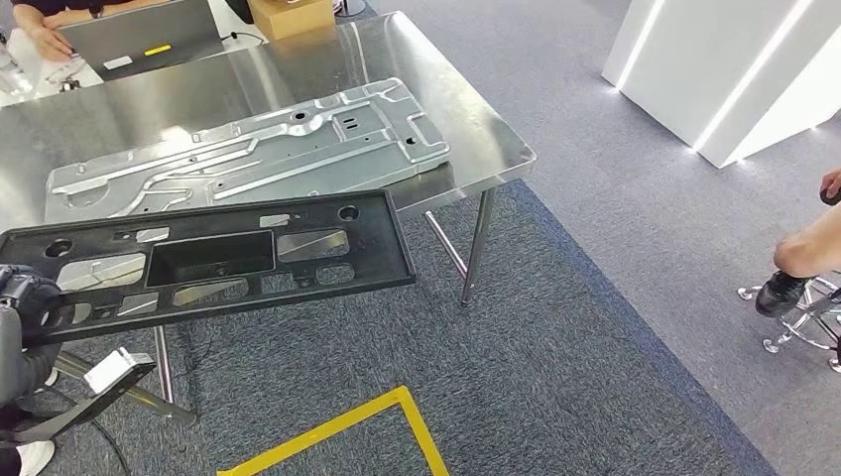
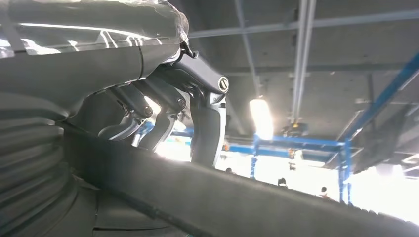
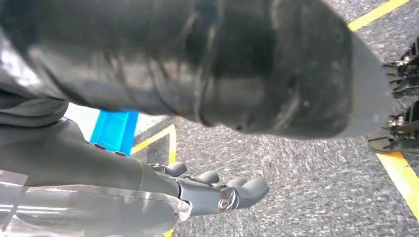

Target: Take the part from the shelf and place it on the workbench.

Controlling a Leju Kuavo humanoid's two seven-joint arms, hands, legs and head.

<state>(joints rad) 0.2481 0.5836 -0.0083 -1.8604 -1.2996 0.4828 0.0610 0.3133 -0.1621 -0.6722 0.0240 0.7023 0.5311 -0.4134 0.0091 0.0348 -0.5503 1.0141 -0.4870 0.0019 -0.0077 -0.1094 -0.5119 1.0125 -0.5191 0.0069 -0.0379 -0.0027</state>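
Left hand (image 1: 25,302) grips black part (image 1: 213,260) (held flat).

Laptop (image 1: 139,38), cardboard box (image 1: 290,15), yellow floor tape (image 1: 342,426)

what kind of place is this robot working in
Probably a factory floor or industrial test workshop: a stainless steel workbench carries a stamped metal panel, yellow floor tape marks a zone on the carpet, and the left wrist view shows blue overhead beams under a high ceiling.
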